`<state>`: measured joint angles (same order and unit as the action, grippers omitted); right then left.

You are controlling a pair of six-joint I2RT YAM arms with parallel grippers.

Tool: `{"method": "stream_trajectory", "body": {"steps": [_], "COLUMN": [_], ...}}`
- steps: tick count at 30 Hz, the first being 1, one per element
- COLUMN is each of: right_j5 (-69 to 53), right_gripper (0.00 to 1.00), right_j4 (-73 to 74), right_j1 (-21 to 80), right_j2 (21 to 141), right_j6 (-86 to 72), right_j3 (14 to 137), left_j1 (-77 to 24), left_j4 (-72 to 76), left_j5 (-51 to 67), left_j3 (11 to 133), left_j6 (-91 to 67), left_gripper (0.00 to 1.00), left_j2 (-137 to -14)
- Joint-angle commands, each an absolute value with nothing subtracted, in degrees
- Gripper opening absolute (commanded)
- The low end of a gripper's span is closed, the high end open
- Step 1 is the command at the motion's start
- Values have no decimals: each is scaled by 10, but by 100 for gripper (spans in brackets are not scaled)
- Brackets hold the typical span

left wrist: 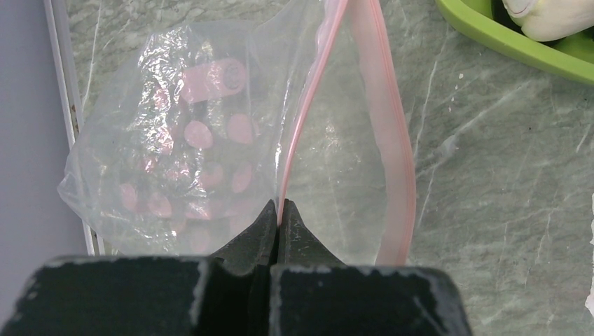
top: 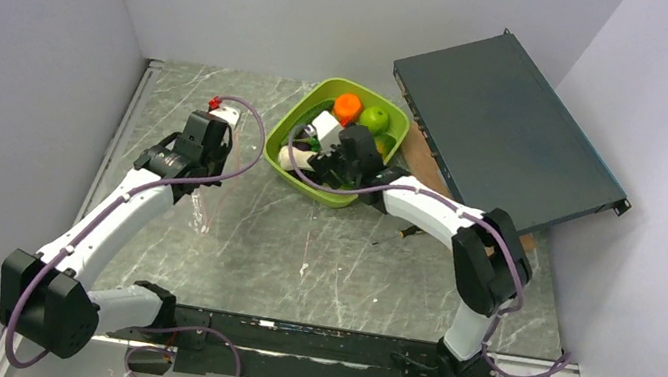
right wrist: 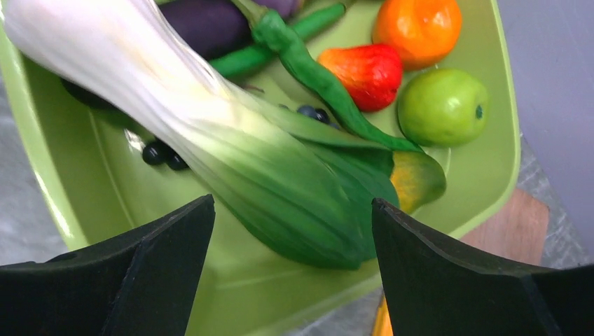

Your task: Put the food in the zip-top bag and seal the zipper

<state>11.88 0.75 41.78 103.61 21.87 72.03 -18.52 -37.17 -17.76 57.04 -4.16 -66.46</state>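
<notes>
Heads up, your tray (top: pixel 291 129) is pretty crowded. The leek (right wrist: pixel 231 140) lies right across it with a green pod (right wrist: pixel 315 77) draped over its leaves. The eggplant (right wrist: pixel 206 24) is by the white stalk, grapes (right wrist: pixel 157 154) are tucked under it, and the red pepper (right wrist: pixel 364 73), orange (right wrist: pixel 418 28) and green apple (right wrist: pixel 443 106) are at the far side. A dark flat box (top: pixel 512 126) leans just to the right of the tray.

Your right gripper (right wrist: pixel 293 203) is spread wide, a finger either side of the leek's green end; can't tell if it's touching. Your left gripper (left wrist: pixel 279 210) is pinched tight on one lip of the zipper (left wrist: pixel 392 161), and the bag (left wrist: pixel 175 140) gapes open left of the tray.

Lime-green tray (top: pixel 295 122), dark metal box (top: pixel 512 126), marble table (top: pixel 301 244)
</notes>
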Motion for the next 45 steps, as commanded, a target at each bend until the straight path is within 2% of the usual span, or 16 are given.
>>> {"method": "stream_trajectory", "body": {"steps": [1,4,13,18,20,24,25,29,34,40,43,45], "right_j5": [11,-26,-64,-52,-38,-53,-54,-55,-56,-2,19,-12], "right_gripper": [84,85,86,82,76,45,40,29,9,1,0,0], "right_j4": [11,-15,3,-33,-45,-34,-42,-31,28,58,112,175], "right_j1": [384,370,365,366,366,367,367,367,376,410,418,418], "right_j2": [976,986,1069,1091,1085,1054,1041,1003,969,915,901,904], "right_j6": [319,382,411,407,404,399,396,370,329,161,-15,-116], "right_j3": [684,672,724,709,701,700,695,704,746,759,776,798], "left_j1": [-185,-185,-185,-185,-185,-185,-185,-185,-185,-185,-185,-185], "left_j4": [-358,-359,-350,-352,-352,-350,-349,-350,-347,-341,-339,-339], "left_j5": [-165,-164,-158,-159,-159,-157,-157,-157,-157,-153,-149,-144], "left_j3": [585,587,580,582,582,582,582,582,580,577,577,577], "left_j6": [-51,-50,-46,-46,-46,-45,-45,-45,-45,-44,-44,-44], "left_gripper": [0,0,0,0,0,0,0,0,0,0,0,0], "left_j2": [-650,-652,-645,-651,-651,-652,-652,-652,-647,-640,-639,-638]}}
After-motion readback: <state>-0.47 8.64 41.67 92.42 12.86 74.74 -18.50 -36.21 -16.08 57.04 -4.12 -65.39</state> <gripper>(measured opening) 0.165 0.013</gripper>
